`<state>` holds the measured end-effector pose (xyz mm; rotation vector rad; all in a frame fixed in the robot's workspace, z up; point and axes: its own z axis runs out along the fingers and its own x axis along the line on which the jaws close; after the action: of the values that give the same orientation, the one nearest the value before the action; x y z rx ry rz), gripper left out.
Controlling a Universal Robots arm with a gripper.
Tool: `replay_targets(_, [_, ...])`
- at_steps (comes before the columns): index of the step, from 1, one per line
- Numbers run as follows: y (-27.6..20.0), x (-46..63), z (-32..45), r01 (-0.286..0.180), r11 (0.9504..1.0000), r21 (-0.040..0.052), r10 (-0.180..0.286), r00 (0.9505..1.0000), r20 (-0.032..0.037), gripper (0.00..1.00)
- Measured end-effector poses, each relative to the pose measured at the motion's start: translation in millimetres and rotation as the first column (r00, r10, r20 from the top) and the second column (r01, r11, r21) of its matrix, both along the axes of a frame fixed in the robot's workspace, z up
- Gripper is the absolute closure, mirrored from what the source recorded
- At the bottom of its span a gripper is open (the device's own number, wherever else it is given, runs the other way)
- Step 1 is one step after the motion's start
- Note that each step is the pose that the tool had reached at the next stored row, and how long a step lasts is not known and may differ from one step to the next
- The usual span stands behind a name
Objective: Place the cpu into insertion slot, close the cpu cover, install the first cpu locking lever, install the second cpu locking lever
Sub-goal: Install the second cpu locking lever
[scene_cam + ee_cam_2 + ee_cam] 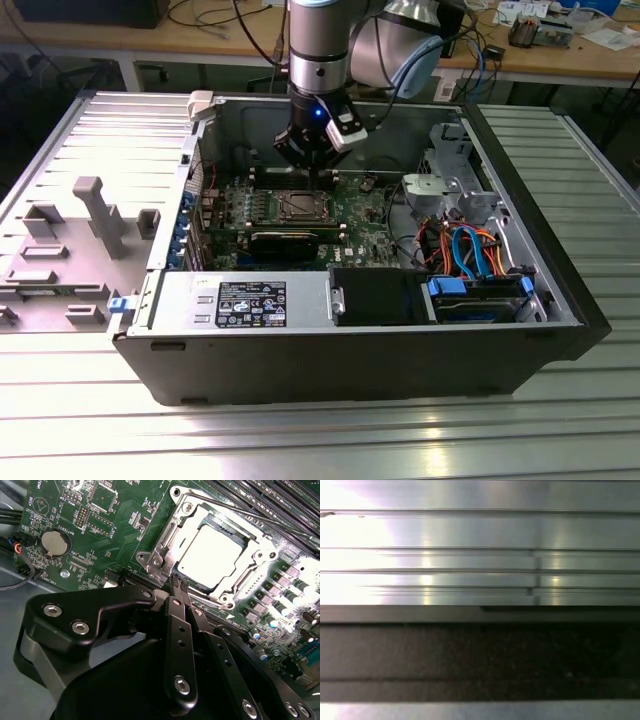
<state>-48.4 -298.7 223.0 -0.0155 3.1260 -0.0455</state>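
The cpu (212, 552) lies flat in the insertion slot (298, 206), just beyond the pincer's tips. Its pale face shows through the window of the cpu cover (162, 555), which is folded down over it. The pincer (176, 584) has its fingers pressed together and pinches nothing. Its tips are at the cover's nearest edge; whether they touch the metal I cannot tell. A thin lever rod (240, 511) runs along the side of the cover farthest from the pincer. A coin battery (54, 542) sits on the green circuit board (100, 530), well off to one side of the pincer.

In the exterior view the arm (318, 50) drops straight down into the open computer case (350, 360). Its wrist is vertical, and the pincer (312, 172) points down just above the slot.
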Motion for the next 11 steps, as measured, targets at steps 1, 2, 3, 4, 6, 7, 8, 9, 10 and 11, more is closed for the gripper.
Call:
replay_targets(1, [0.0, 0.0, 0.3, 0.000, 1.0000, 0.0002, 0.000, 1.0000, 0.0002, 0.89])
replay_targets(2, [0.1, 0.0, 0.4, 0.000, 1.0000, 0.0003, 0.000, 1.0000, 0.0003, 0.89])
replay_targets(3, [0.0, 0.0, 0.6, 0.000, 1.0000, 0.0001, 0.000, 1.0000, 0.0001, 0.89])
replay_targets(4, [0.0, 0.0, 0.6, 0.000, 1.0000, 0.0001, 0.000, 1.0000, 0.0002, 0.89])
replay_targets(6, [-0.2, -0.1, 0.7, 0.000, 1.0000, -0.0001, 0.000, 1.0000, 0.0000, 0.89])
replay_targets(7, [-0.6, 0.0, 0.7, 0.000, 1.0000, -0.0002, 0.000, 1.0000, 0.0000, 0.89])
replay_targets(8, [-1.0, 0.0, 0.7, 0.000, 1.0000, -0.0002, 0.000, 1.0000, 0.0000, 0.89])
replay_targets(9, [-1.7, 0.0, 0.7, 0.000, 1.0000, -0.0002, 0.000, 1.0000, 0.0001, 0.89])
replay_targets(10, [-2.7, 0.0, 0.7, 0.000, 1.0000, -0.0003, 0.000, 1.0000, 0.0000, 0.89])
replay_targets(11, [-3.2, 0.0, 0.7, 0.000, 1.0000, -0.0002, 0.000, 1.0000, 0.0001, 0.89])
